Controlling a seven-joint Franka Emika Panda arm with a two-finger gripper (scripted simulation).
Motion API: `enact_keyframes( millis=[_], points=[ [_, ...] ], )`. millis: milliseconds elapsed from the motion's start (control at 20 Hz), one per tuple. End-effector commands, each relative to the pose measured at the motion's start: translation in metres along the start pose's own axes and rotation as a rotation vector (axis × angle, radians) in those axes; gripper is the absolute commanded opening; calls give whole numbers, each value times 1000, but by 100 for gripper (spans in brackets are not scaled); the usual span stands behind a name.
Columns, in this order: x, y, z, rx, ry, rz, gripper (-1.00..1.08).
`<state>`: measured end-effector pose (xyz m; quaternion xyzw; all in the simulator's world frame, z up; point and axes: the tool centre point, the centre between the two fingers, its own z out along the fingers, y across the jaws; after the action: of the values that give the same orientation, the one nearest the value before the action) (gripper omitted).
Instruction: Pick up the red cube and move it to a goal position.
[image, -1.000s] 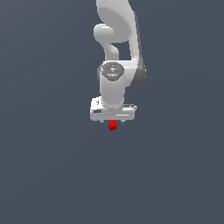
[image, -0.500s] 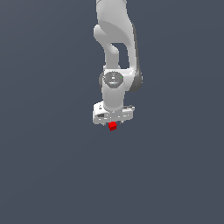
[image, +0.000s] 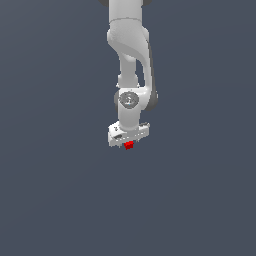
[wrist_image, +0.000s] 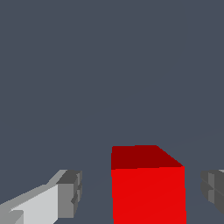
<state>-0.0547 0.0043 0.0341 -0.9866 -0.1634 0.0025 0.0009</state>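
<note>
The red cube (image: 129, 145) is tiny and sits on the dark grey floor directly beneath the white hand of the arm. My gripper (image: 128, 140) hangs low over it, and in the exterior view the hand hides the fingers. In the wrist view the red cube (wrist_image: 146, 186) fills the space between the two grey fingertips (wrist_image: 70, 194). A narrow gap of floor shows on each side of the cube, so neither pad touches it. The gripper (wrist_image: 141, 189) is open and straddles the cube.
The white arm (image: 131, 60) reaches down from the top of the exterior view. Around the cube lies only a plain dark grey floor (image: 60, 190); no goal marker shows.
The hand has come down toward the cube and turned slightly about its vertical axis. The cube has stayed where it was.
</note>
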Motion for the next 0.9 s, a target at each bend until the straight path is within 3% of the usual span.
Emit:
enact_keyframes(
  millis=[0,250,300,850],
  points=[
    [-3,0,8,-1,4,-25,100],
    [-4,0,14,-2,5,-41,100],
    [-4,0,14,-2,5,-41,-100],
    [-4,0,13,-2,5,-41,-100]
  ],
)
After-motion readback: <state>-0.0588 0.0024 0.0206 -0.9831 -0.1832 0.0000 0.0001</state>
